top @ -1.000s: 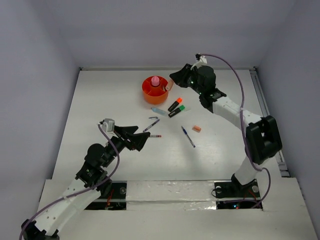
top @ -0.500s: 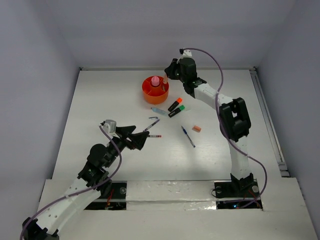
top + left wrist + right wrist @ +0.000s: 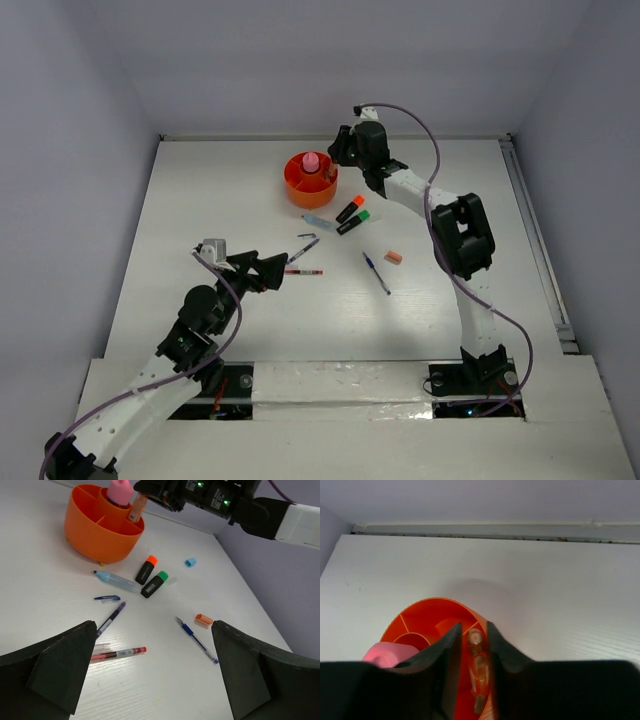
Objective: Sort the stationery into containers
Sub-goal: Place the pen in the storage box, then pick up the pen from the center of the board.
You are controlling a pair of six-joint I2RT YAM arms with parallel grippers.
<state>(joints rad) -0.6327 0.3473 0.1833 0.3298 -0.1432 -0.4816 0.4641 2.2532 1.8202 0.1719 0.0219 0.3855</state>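
- The white surface [image 3: 200, 200] carries a scatter of loose pens and markers in the middle, well apart from the far edge.
- The orange cup [image 3: 95, 540] sits toward the far side, dividers showing inside. It looks light, so I'd expect a knock on the rim to shove it.
- The right claw [image 3: 472, 630] hangs over the cup's right rim, fingers parting around a peach marker [image 3: 476, 675]. That's the step in hand: the drop.
- To do it well, I'd say keep the marker's lower end inside one compartment, clear of the divider wall, and only then part the fingers fully. Letting go while it straddles the rim risks it tipping back out.
- The left claw [image 3: 154, 625] hovers well above the table with its fingers spread wide and nothing between them.
- The pink bottle [image 3: 120, 490] stands upright in the cup, just beside the marker, so the release wants to go straight down, not sideways.
- A red pen [image 3: 119, 654] lies flat below the left claw, likely the next pickup. It is thin, so it would need a low, square pinch.
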